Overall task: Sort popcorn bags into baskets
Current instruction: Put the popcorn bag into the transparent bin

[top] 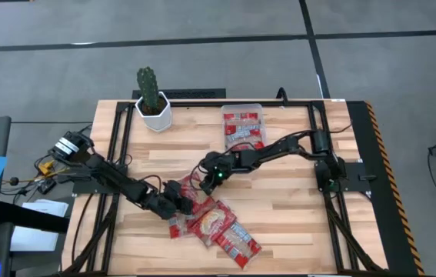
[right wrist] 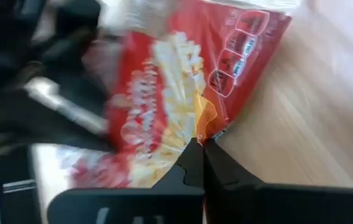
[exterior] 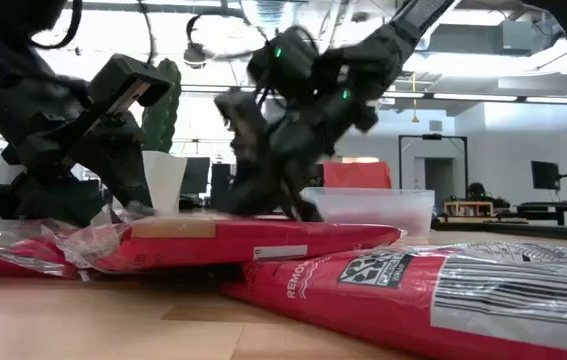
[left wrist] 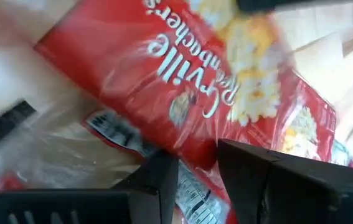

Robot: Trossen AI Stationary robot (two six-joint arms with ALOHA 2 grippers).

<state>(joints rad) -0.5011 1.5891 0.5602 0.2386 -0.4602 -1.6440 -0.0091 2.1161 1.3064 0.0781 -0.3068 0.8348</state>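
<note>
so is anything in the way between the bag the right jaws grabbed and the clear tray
Nothing visible blocks it. The right gripper is shut on a popcorn bag's edge, and bare table lies between there and the clear tray, which already holds packets.

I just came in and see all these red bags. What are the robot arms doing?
Two dark robot arms are sorting flat red popcorn bags piled on the wooden table into a clear plastic tray at the back, which already holds some. The right hand has pinched shut on the corner of a red bag with a yellow popcorn picture at the pile. The left hand is low over the pile, its fingers around the edge of the same bag. A green cactus in a white pot stands off to the side.
</note>
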